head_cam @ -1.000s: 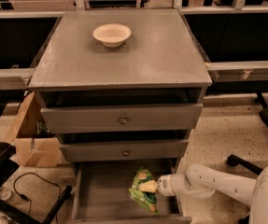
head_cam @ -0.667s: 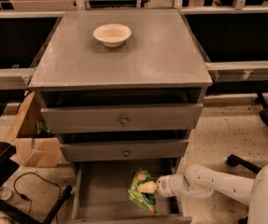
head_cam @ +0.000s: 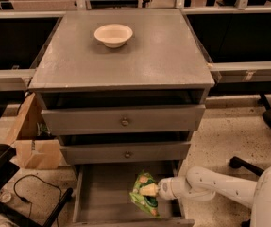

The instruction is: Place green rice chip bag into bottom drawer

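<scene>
The green rice chip bag (head_cam: 143, 193) is a crinkly light-green snack bag standing on edge inside the open bottom drawer (head_cam: 102, 195), at its right side. My gripper (head_cam: 150, 190) reaches in from the right on a white arm (head_cam: 210, 186) and is opening at the bag, its pale fingertips at the bag's middle. The bag sits low in the grey tray. The drawer is pulled out toward the camera, below the two upper drawers.
A grey cabinet top (head_cam: 163, 56) carries a white bowl (head_cam: 113, 34). Two upper drawers with round knobs (head_cam: 124, 122) are partly open. A cardboard box (head_cam: 33, 150) and cables lie on the floor at the left. A chair base (head_cam: 241, 163) stands at the right.
</scene>
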Controlling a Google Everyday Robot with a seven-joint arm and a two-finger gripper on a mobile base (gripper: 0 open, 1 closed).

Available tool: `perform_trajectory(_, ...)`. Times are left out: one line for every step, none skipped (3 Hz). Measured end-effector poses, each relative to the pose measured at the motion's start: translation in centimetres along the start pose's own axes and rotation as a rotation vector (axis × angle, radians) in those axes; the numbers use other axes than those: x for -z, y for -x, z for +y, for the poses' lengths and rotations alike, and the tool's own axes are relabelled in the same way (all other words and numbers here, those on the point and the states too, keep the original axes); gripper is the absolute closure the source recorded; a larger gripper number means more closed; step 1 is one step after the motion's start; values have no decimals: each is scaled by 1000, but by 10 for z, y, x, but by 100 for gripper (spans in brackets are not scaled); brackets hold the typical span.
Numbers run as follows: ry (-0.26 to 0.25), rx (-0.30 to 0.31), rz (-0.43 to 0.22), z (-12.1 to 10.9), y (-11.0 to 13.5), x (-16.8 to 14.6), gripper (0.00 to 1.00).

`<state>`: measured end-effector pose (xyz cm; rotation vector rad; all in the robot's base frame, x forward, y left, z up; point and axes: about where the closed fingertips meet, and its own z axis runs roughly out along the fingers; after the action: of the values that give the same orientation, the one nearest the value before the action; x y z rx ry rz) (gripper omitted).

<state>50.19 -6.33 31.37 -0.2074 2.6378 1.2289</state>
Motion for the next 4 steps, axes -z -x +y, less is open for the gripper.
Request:
perform_trajectory(0,0,0,0,0,0,11)
perform_trajectory(0,0,0,0,0,0,0)
perform_trajectory(0,0,0,0,0,0,0)
perform_trajectory(-20,55,5,26,-3,13,0)
